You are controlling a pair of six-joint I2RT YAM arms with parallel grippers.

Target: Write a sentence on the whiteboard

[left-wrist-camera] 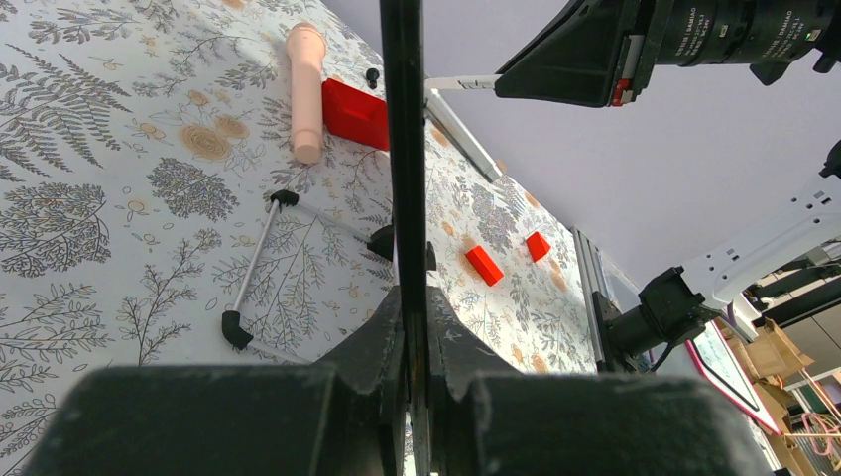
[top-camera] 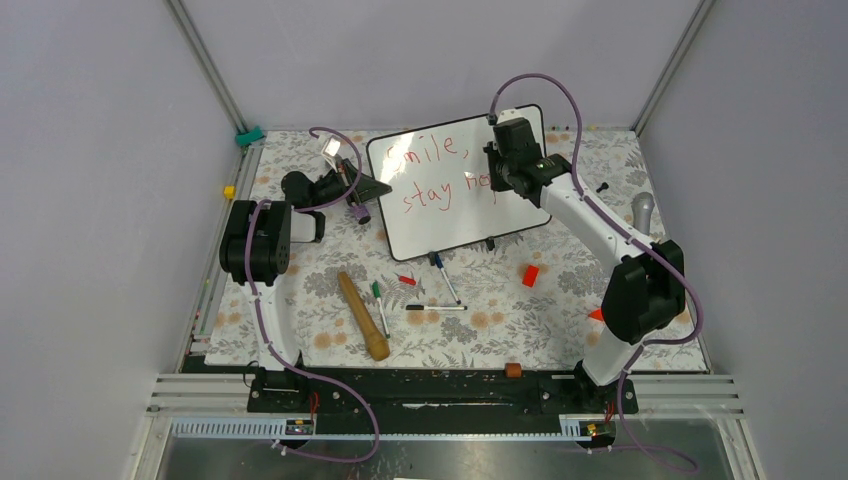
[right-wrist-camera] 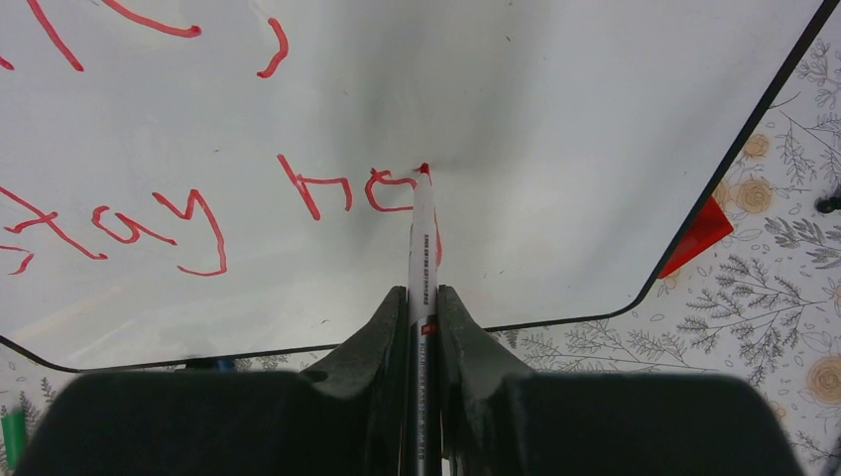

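**Desk:** Start on the left. What has that arm got?

**Me:** My left gripper [top-camera: 372, 188] [left-wrist-camera: 415, 307] is clamped on the whiteboard [top-camera: 450, 215] [left-wrist-camera: 402, 149]. The fingers [left-wrist-camera: 372, 342] are nearly together, with only the thin black frame pinched between them. On the wrist camera the frame runs straight up from the fingertips, edge-on. Left of the fingers, behind the board, its wire stand [left-wrist-camera: 256, 260] rests on the flowered cloth. To their right, farther out, lie two red blocks [left-wrist-camera: 484, 265].

**Desk:** And the writing?

**Me:** The sentence [top-camera: 440, 185] [right-wrist-camera: 198, 213] is in red, in two lines. "Smile," is on top, and below it I read "stay ho" so far. From the right wrist, the lettering sits ahead of the fingers and runs off to their left. The board [right-wrist-camera: 545, 119] is bare to their right, as far as its rounded corner.

**Desk:** Right side?

**Me:** My right gripper [top-camera: 500, 172] [right-wrist-camera: 423, 297] is closed tight around a marker [right-wrist-camera: 423, 238], which sticks straight out past the fingertips. Its red tip touches the board just at the upper right of the "o". There's a red stroke directly behind the barrel – mostly hidden, so I can't tell its shape.
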